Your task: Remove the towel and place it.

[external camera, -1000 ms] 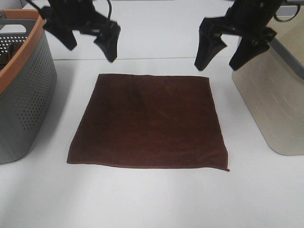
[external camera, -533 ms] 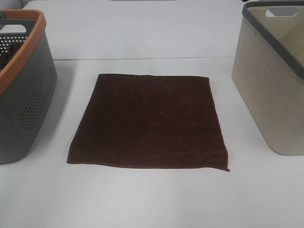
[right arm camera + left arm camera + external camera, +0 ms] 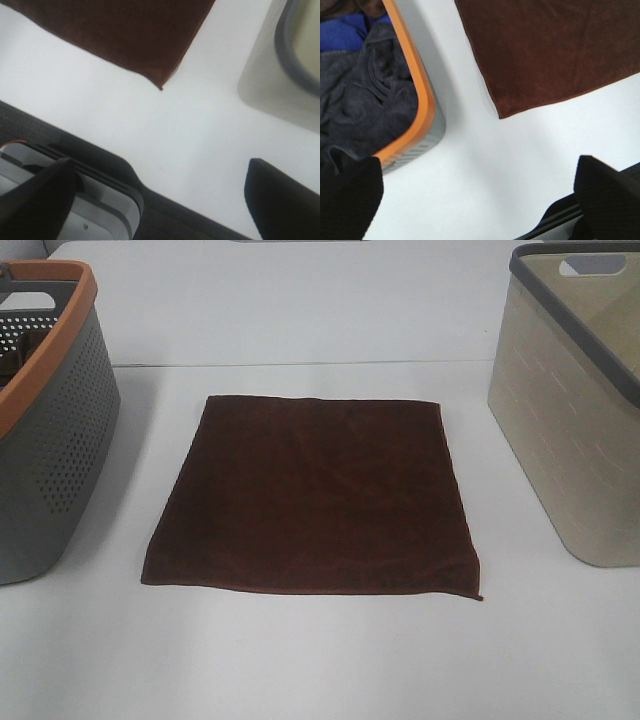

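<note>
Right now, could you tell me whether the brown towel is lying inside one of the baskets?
No, the towel lies spread flat on the white table, between the grey basket and the beige basket.

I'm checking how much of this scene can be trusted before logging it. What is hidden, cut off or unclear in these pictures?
- Grey basket: high view, cut by the left edge; its wall hides the contents.
- Beige basket: high view, cut by the right edge; floor hidden by its wall.
- Towel: each wrist view shows one corner only; no label visible anywhere.
- Left gripper and right gripper: absent from the high view; the wrist views show only blurred fingertips.
</note>
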You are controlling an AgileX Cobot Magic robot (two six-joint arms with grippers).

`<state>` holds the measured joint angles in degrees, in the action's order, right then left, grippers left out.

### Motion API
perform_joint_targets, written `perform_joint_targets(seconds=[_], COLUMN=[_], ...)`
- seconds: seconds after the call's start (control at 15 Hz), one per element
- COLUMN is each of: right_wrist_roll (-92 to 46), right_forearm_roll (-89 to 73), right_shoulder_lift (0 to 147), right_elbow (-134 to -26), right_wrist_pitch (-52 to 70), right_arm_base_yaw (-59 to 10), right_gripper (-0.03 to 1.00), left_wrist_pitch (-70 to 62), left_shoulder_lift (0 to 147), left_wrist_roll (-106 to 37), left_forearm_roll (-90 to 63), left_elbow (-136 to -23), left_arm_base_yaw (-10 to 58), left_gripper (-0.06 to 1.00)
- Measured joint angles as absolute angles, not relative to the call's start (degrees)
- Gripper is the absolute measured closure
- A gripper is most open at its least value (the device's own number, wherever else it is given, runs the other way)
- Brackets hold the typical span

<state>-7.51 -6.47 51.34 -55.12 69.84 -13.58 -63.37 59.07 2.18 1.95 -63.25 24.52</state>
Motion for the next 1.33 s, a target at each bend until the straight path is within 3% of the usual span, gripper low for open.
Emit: perform_joint_targets(seconds=[0.13, 0.4, 0.8, 1.33], right_wrist_roll=[-7.4, -6.9, -7.2, -7.3], right_forearm_roll=[-6.5, -6.5, -6.5, -6.5], right_shoulder_lift=[42.9, 29.9, 13.1, 10.5], right_elbow=[-44.1, -32.7, -30.0, -29.0], right_wrist_pitch=[70.0, 67.9, 63.6, 61.4], right_arm_base_yaw=[-13.6, -13.6, -13.6, -13.6], right_gripper=[0.10, 0.10, 0.10, 0.10], left_wrist_pitch=[-56.7, -56.0, -59.2, -59.6], left_shoulder_lift=[48.5, 32.5, 13.8, 12.1], left_wrist_roll=[3.2, 0.8, -2.9, -2.6], left_forearm_roll=[1.0, -3.2, -0.6, 0.0], left_elbow=[-46.2, -32.5, -28.7, -28.6], left_arm_base_yaw=[24.5, 24.5, 24.5, 24.5], left_gripper=[-0.04, -0.04, -0.04, -0.04])
